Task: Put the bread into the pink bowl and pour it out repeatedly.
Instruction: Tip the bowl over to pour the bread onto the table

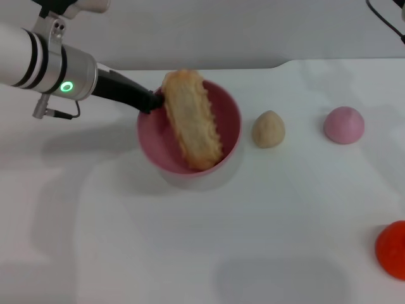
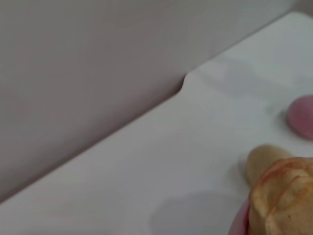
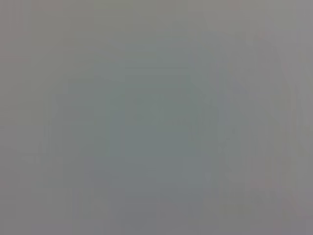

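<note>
The pink bowl (image 1: 224,107) is held up over the back of the white table, tilted so its opening faces me. The bread (image 1: 192,120) lies in it, plain tan side showing, one end sticking over the far rim. My left gripper (image 1: 154,101) reaches in from the left and is shut on the bowl's far left rim. In the left wrist view the bread's end (image 2: 286,196) and a sliver of the bowl's rim (image 2: 240,221) show. The right gripper is out of view, and its wrist view shows only flat grey.
A small beige egg-shaped lump (image 1: 269,129) lies just right of the bowl, and a small pink dome (image 1: 343,125) lies farther right. A red-orange object (image 1: 393,249) sits at the right edge. The table's back edge meets a wall (image 2: 98,73).
</note>
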